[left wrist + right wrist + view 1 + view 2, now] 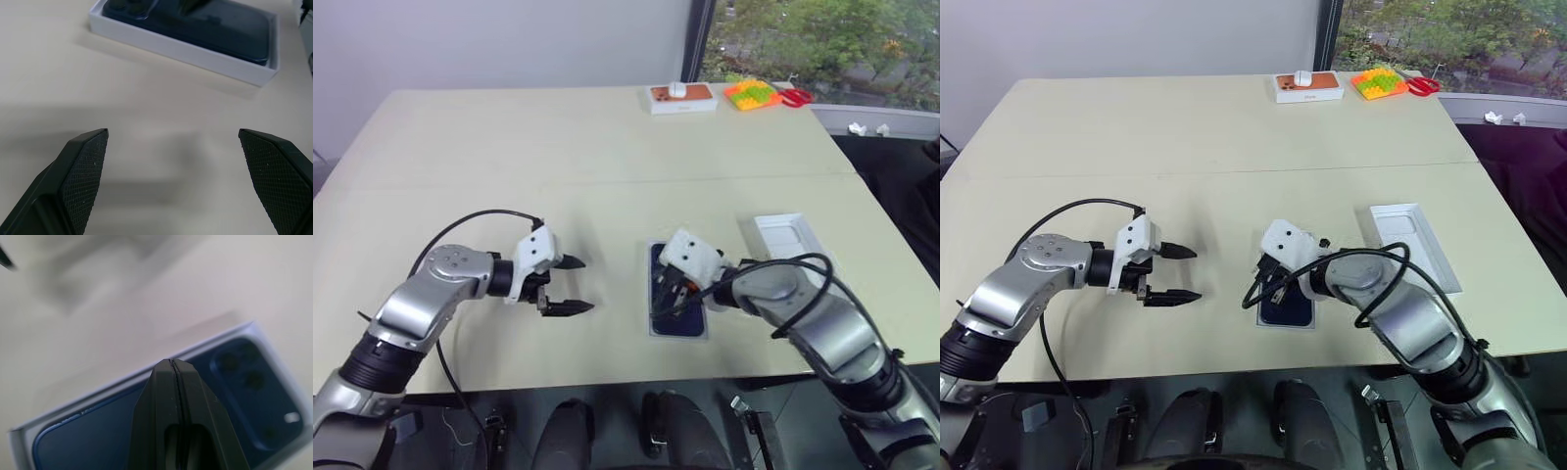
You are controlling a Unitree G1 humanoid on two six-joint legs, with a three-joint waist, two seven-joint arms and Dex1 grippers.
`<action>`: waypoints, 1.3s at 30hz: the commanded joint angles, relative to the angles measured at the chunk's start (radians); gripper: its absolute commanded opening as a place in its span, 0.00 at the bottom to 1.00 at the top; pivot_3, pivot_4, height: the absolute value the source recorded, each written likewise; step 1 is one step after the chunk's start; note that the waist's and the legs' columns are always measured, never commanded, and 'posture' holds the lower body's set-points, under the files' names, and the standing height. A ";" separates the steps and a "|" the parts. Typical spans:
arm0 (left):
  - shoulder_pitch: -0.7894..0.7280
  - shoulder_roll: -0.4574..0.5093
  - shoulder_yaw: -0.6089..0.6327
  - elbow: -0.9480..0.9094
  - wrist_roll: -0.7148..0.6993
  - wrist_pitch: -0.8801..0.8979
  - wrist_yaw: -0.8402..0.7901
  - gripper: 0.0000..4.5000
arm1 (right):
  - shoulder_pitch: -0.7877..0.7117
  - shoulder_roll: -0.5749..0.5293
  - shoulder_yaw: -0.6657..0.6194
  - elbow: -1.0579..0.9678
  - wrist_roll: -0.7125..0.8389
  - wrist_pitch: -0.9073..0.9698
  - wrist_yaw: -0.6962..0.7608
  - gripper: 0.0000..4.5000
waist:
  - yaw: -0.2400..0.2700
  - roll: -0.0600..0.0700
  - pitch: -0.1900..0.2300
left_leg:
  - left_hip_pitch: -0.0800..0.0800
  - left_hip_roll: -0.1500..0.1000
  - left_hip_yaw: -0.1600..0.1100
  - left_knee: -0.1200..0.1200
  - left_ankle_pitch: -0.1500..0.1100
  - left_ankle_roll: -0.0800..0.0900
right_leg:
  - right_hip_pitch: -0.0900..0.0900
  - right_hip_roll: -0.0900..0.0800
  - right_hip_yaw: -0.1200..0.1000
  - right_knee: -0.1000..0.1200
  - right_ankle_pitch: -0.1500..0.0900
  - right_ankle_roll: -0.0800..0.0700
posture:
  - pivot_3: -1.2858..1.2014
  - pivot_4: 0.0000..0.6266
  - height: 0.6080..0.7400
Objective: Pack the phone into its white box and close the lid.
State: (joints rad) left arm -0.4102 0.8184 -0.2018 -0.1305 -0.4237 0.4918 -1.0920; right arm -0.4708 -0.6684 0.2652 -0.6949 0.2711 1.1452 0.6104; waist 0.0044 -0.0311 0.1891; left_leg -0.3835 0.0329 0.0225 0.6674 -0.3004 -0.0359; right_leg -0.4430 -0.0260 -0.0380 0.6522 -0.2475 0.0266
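Phone [678, 315] already lies inside the white box [652, 328], back up, near the front edge of the counter [558, 166], so you can judge the packing half done and the closing not yet.

From the left eye view, your right end effector [664, 291] sits over the white box with its two black fingers pressed together and holding nothing; a closed tip like that suits nudging the phone flat into the tray. Your left end effector [570, 285] hovers to the left of the white box, fingers spread wide and empty, pointed toward it, probably ready to steady the tray.

From the right eye view, a thin white piece with an oblong recess [1412, 245] lies to the right of the white box and a little farther back. I take it for the lid. Far behind the white box, at the back of the counter, stand a small box with orange print [1307, 87], a bright toy block set [1379, 82] and red scissors [1422, 86].

From the left wrist view, the white box's side wall faces you beyond the spread fingertips [85, 169], with bare counter between.

From the right wrist view, the closed tips hang just above the phone's glossy back, its camera block [247, 379] off to one side; whether they touch it you cannot tell.
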 commanded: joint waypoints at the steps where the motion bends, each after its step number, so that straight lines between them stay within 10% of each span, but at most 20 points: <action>1: -0.033 -0.020 0.076 0.026 0.016 -0.066 0.021 0.99 | 0.041 -0.064 -0.152 -0.038 0.035 -0.050 0.040 0.00 | 0.004 0.000 0.000 | 0.000 0.000 0.000 0.000 0.000 0.000 | 0.000 0.000 0.000 0.000 0.000 0.000 | 0.52 0.24 1.00; 12: -0.036 -0.069 0.086 0.078 0.044 -0.187 -0.043 0.99 | 0.261 -0.235 -0.490 0.036 0.070 -0.043 0.080 0.00 | 0.007 0.000 0.000 | 0.001 0.000 0.001 0.000 0.000 0.000 | 0.001 0.000 0.000 0.001 0.000 0.000 | 0.52 0.24 1.00; 24: -0.093 -0.144 0.016 0.154 0.118 -0.247 -0.109 0.99 | 0.286 -0.171 -0.540 0.025 0.125 0.061 -0.014 0.00 | 0.002 0.000 0.000 | 0.010 0.000 0.001 0.001 0.000 0.000 | 0.009 0.001 0.001 0.003 0.000 0.000 | 0.52 0.24 1.00; 31: -0.086 -0.153 -0.003 0.156 0.126 -0.271 -0.173 1.00 | 0.205 -0.112 -0.564 0.064 0.120 0.255 -0.128 0.59 | 0.005 0.000 0.000 | 0.010 0.000 0.001 0.001 0.000 0.000 | 0.009 0.001 0.001 0.003 0.000 0.000 | 0.52 0.24 1.00; 39: -0.091 -0.176 -0.009 0.170 0.145 -0.287 -0.180 1.00 | 0.041 -0.009 -0.603 0.241 0.118 0.469 -0.229 0.59 | 0.002 0.001 -0.001 | 0.010 0.000 0.001 0.001 0.000 0.000 | 0.009 0.000 0.001 0.003 0.001 0.000 | 0.52 0.24 1.00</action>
State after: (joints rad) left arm -0.4866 0.6436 -0.2194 0.0484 -0.2780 0.2175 -1.2688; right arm -0.4134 -0.6821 -0.3062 -0.4859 0.3974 1.5985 0.4113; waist 0.0064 -0.0303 0.1882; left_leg -0.3734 0.0326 0.0236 0.6680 -0.3004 -0.0357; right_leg -0.4341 -0.0255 -0.0367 0.6552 -0.2469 0.0266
